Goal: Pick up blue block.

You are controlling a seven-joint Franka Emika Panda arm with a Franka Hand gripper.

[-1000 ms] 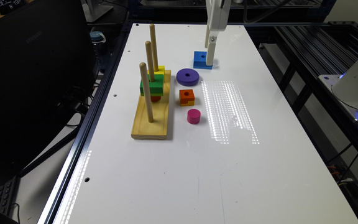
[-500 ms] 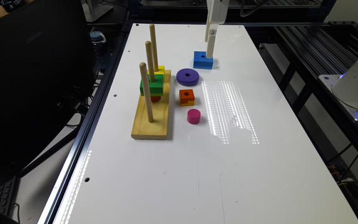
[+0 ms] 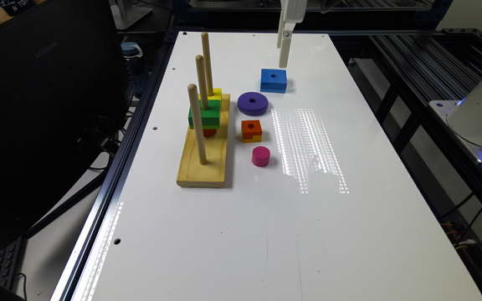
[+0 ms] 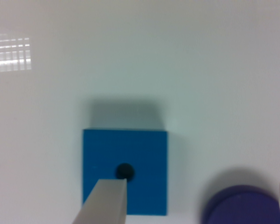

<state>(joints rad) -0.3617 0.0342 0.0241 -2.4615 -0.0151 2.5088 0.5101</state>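
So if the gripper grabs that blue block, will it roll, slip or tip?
The blue block lies flat on the table, broad and low, so it probably won't roll or tip. Its straight, parallel sides should suit a pinch. It looks rigid, likely painted wood, and its smooth faces might slide on the glossy surface if nudged.

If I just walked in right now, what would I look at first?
Probably the blue block, lying flat on the white table with the robot's gripper hanging just above it. Next, the wooden peg stand on the exterior view's left, with green and yellow blocks stacked on it. Between them sit a purple ring, an orange cube and a pink cylinder.
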